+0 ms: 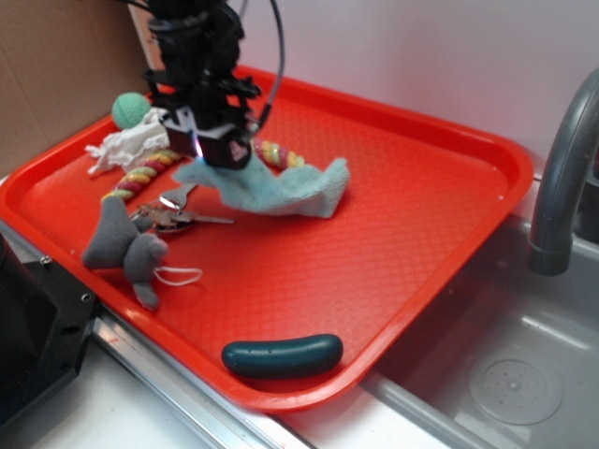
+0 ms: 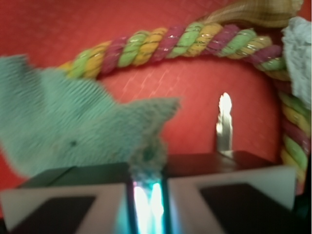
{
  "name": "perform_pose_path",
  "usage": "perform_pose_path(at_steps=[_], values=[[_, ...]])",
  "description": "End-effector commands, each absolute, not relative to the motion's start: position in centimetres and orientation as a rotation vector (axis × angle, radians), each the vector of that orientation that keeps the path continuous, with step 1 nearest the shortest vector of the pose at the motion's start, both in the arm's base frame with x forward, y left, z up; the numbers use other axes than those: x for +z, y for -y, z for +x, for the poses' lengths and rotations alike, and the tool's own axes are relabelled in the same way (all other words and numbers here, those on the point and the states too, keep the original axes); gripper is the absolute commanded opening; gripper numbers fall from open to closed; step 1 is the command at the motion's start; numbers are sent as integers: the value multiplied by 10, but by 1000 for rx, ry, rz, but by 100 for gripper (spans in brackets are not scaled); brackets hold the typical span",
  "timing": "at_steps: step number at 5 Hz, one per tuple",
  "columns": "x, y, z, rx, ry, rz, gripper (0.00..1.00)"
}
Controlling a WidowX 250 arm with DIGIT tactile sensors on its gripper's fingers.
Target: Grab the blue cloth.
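The blue cloth (image 1: 281, 189) is a light blue-teal fuzzy washcloth on the red tray (image 1: 412, 224). My gripper (image 1: 221, 150) stands over its left end and is shut on a pinched fold of it; that end is lifted while the right part rests on the tray. In the wrist view the cloth (image 2: 73, 122) spreads to the left and a tuft of it sits squeezed between the two fingers at my gripper (image 2: 147, 180).
A coloured rope toy (image 2: 195, 41) curves behind the cloth. A white stringy rag (image 1: 126, 145), green ball (image 1: 129, 108), grey plush toy (image 1: 126, 248), metal keys (image 1: 178, 213) and a dark green pickle-shaped thing (image 1: 281, 355) lie on the tray. A sink and faucet (image 1: 562, 178) stand to the right.
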State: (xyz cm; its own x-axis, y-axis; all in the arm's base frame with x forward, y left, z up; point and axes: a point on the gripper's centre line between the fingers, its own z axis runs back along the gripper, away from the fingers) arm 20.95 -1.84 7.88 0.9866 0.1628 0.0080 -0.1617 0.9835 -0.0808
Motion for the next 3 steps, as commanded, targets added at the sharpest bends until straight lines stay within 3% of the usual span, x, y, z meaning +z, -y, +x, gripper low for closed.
perform_pose_path(at_steps=[1,2,3], values=[[174,5,202,9,170,-70,0],[224,7,210,40,186,-43,0],[247,1,212,84,215,-4,0]])
